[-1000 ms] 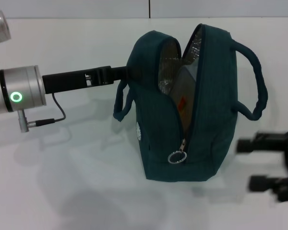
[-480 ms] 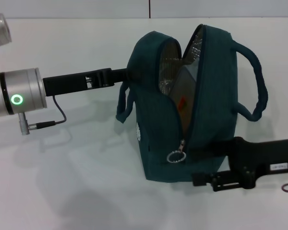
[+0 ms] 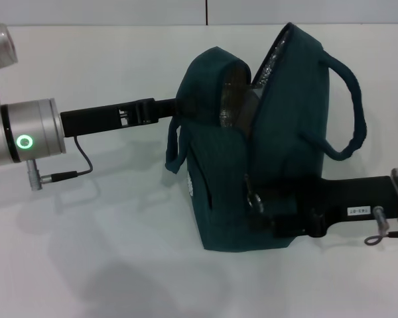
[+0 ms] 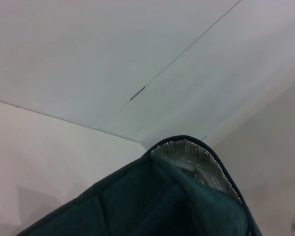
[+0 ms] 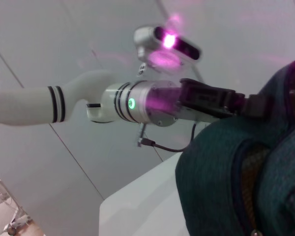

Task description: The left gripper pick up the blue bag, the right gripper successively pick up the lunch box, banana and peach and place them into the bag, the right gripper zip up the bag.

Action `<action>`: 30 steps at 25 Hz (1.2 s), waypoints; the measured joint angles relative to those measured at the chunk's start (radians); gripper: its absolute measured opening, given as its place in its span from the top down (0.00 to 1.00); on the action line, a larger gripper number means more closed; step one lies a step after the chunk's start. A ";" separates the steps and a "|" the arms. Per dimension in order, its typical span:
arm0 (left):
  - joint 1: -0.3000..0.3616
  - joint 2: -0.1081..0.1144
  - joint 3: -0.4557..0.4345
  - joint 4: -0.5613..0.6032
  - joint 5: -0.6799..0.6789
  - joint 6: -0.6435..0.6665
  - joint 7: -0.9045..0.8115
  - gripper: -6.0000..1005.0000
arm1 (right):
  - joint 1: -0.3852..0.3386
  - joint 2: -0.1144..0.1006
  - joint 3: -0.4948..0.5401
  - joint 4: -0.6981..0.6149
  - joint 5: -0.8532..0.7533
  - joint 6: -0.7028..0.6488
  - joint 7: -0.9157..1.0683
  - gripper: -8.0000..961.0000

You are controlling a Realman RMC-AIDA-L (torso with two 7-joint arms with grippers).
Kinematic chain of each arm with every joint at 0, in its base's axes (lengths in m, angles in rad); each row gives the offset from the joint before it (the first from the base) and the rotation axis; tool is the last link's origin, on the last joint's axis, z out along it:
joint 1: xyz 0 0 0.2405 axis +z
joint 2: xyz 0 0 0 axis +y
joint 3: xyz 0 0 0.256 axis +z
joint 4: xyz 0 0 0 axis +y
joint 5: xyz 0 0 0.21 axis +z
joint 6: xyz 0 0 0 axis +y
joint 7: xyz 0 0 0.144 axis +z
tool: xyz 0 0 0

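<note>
At the blue bag's point(image 3: 252, 172) upper left rim, the left end effector point(image 3: 176, 106) stays clamped on fabric. Low on its front edge, the right end effector point(image 3: 262, 205) sits at the zipper pull point(image 3: 253, 201); whether it grips, I cannot tell. Bare bench point(image 3: 106, 265) lies left of the bag.

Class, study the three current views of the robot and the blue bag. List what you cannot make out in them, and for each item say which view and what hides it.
1. Right gripper fingers: head view, dark against the blue bag, so their outline is unclear.
2. Part of the bag's lower front: head view, covered by the right gripper.
3. Left gripper fingertips: head view, hidden at the bag's edge.
4. Bag contents: all views, only the silver lining and a dark shape show.
</note>
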 joint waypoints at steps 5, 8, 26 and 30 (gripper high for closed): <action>0.000 0.000 0.000 0.000 -0.001 0.000 0.001 0.93 | 0.018 0.000 -0.091 0.002 0.038 0.011 0.000 0.29; -0.002 0.000 0.000 0.000 -0.001 0.000 0.001 0.93 | 0.020 0.000 -0.097 0.003 0.040 0.032 0.002 0.29; 0.008 0.005 0.000 0.000 -0.023 -0.002 0.001 0.93 | 0.005 0.000 -0.093 0.011 0.056 0.089 0.001 0.35; 0.009 0.006 0.000 0.000 -0.025 -0.002 0.001 0.93 | -0.015 -0.002 -0.091 0.006 0.099 0.126 0.000 0.47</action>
